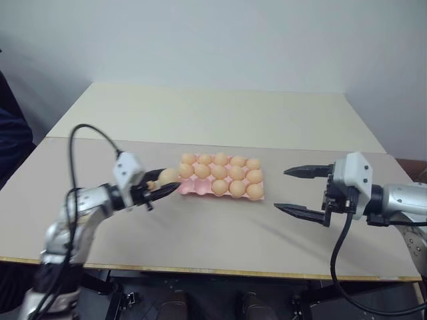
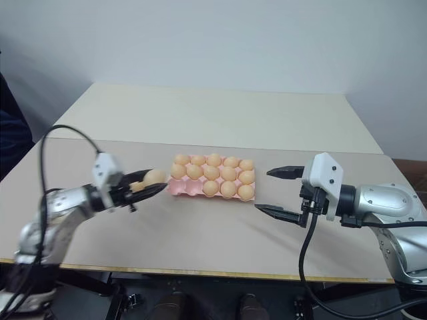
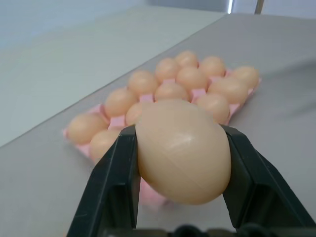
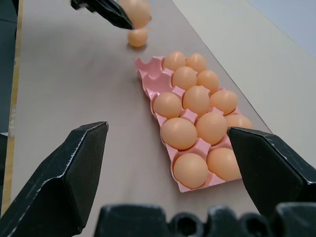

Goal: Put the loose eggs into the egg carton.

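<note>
The pink egg carton [image 1: 189,191] lies mid-table with several pale orange eggs in its cups. Two cups at its front left end [image 4: 154,74] are empty. My left gripper [image 1: 167,180] hovers just left of that end, shut on a loose egg [image 3: 182,153] held between its black fingers [image 3: 116,177]. Another loose egg [image 4: 138,38] rests on the table under that gripper, half hidden behind it in the head views. My right gripper [image 1: 281,189] stands open to the right of the carton, apart from it, with nothing between its fingers.
The carton sits on a beige table [image 1: 220,233] whose front edge runs close below both arms. A second, paler table [image 1: 220,113] adjoins it at the back, against a white wall. A dark blue shape [image 1: 10,133] stands at the far left.
</note>
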